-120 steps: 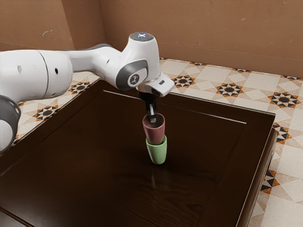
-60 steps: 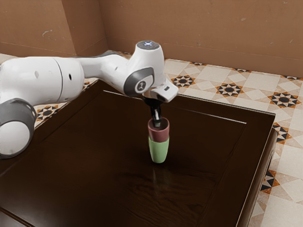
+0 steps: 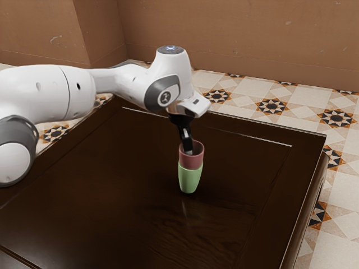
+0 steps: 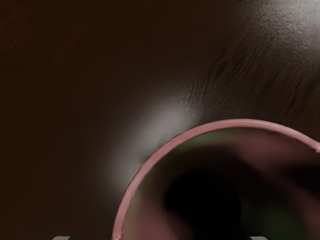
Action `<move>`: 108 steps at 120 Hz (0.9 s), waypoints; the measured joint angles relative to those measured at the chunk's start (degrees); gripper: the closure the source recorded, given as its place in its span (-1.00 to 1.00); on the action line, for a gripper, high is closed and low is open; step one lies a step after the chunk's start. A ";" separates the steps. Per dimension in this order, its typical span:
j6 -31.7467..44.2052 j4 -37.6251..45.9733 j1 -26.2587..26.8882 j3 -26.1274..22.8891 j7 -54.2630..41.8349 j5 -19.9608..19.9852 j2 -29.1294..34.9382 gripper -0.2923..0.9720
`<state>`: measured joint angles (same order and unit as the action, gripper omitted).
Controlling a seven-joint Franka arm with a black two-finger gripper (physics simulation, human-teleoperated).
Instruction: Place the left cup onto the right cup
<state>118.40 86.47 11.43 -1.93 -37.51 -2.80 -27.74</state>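
Pink cup [image 3: 191,158] seated in the green cup [image 3: 189,179] on the dark surface [image 3: 101,196], with the arm [image 3: 112,84] above.

The dark wooden surface is seen ringed by patterned floor tiles [image 3: 280,106]. The white arm is brought in from the exterior view's left and is bent down over the stacked cups. The green cup is stood upright near the middle of the surface. The pink cup is nested upright in its mouth, so that only its upper part is seen above the green rim. The black jaws are lowered to the pink cup's rim, partly inside it; whether they are clenched or released cannot be told. In the wrist view the pink rim [image 4: 165,145] is seen just under the hand, against the surface [image 4: 75,75].
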 joint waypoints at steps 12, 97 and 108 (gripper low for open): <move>-0.68 0.04 0.00 0.06 -0.05 0.06 0.70 -0.33; -12.58 4.16 -2.63 1.91 -1.35 -3.17 15.15 -0.53; -13.96 7.57 -3.63 2.34 -1.89 -3.25 19.39 -0.53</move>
<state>104.44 94.03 7.80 0.41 -39.40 -6.05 -8.34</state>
